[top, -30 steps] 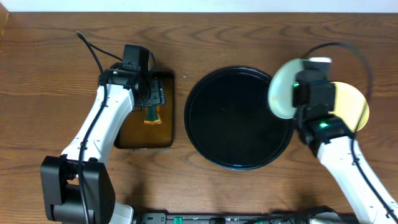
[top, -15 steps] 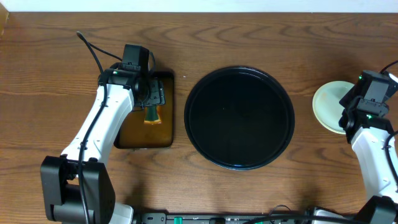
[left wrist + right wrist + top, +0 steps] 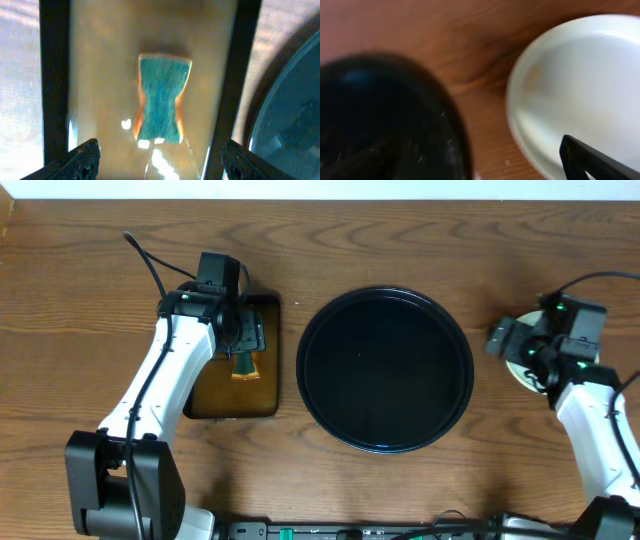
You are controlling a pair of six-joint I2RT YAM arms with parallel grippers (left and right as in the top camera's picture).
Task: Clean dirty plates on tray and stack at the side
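Note:
The round black tray [image 3: 385,370] lies mid-table with nothing on it; its rim [image 3: 395,115] fills the left of the right wrist view. To its right a pale plate [image 3: 519,370] [image 3: 580,90] lies stacked on a yellow plate, mostly hidden from above by my right gripper [image 3: 515,348]. That gripper hovers over the plate's left edge with its jaws spread and nothing between them. Only one fingertip [image 3: 590,160] shows, above the plate. My left gripper [image 3: 162,162] hangs open over the sponge [image 3: 161,97].
The teal-topped sponge [image 3: 243,363] lies in a rectangular black tray [image 3: 268,375] of brownish liquid, left of the round tray. A black cable [image 3: 150,265] runs across the wood at the back left.
My right gripper carried the pale plate from the round tray's right edge out to the right, laid it down flat and opened. The left arm has not moved.

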